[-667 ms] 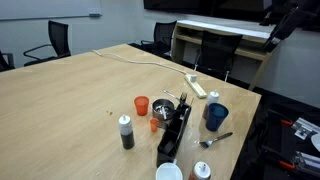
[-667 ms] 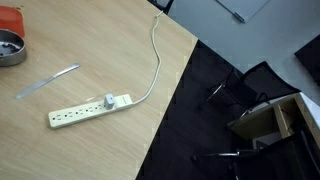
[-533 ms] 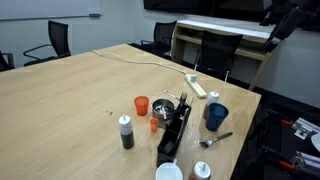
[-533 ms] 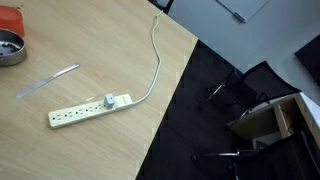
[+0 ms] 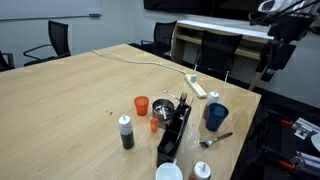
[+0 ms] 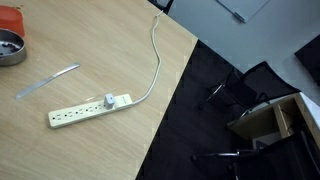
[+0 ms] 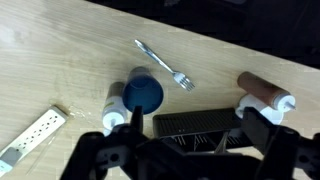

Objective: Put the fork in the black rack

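**Step in hand: approach, before the grasp.** The fingers (image 7: 262, 135) are spread wide and hold nothing. In an exterior view the fingers (image 5: 270, 66) hang high above the far edge of the table (image 5: 70, 100), well apart from every object on it.

**Layout, from the fingers outward (wrist view):**
1. The black rack (image 7: 195, 123) shows in the gap between the fingers, lowest in the picture. Another fork can be made out in it.
2. The blue cup (image 7: 143, 93) stands just beyond the rack, toward one finger.
3. The fork (image 7: 162, 62) lies flat on the table beyond the cup, apart from it and outside the rack.
4. A power strip (image 7: 30, 137) lies off to the side, outside one finger.

**Next move, as judged:** carry the fingers forward over the fork, turn them so they straddle the slim handle crosswise, then lower until the tips reach the table. The fork lies low, so the closing must happen close to the surface.
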Robot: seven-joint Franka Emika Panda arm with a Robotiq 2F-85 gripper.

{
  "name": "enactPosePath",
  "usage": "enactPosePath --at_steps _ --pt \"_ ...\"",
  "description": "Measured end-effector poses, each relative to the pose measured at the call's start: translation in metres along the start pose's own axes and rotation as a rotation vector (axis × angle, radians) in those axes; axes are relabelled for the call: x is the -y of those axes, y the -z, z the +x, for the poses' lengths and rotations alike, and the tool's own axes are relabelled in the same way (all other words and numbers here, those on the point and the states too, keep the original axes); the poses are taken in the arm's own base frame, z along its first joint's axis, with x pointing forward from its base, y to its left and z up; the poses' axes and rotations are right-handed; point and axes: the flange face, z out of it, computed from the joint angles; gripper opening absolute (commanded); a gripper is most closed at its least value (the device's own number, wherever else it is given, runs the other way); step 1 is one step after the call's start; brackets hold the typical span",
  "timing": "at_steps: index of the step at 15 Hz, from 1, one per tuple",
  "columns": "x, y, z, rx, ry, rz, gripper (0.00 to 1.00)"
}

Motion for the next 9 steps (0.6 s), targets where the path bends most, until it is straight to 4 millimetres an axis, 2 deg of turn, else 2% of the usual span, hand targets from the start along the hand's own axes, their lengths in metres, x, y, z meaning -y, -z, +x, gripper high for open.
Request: enactPosePath --at_steps 3,5,9 --pt "0.031 -0.042 0.016 0.064 0.158 0.01 1.0" --pt "0.046 -0.062 0.023 0.058 0.233 -0.002 1.0" --pt "0.047 -0.063 0.029 0.051 0.258 -0.002 1.0"
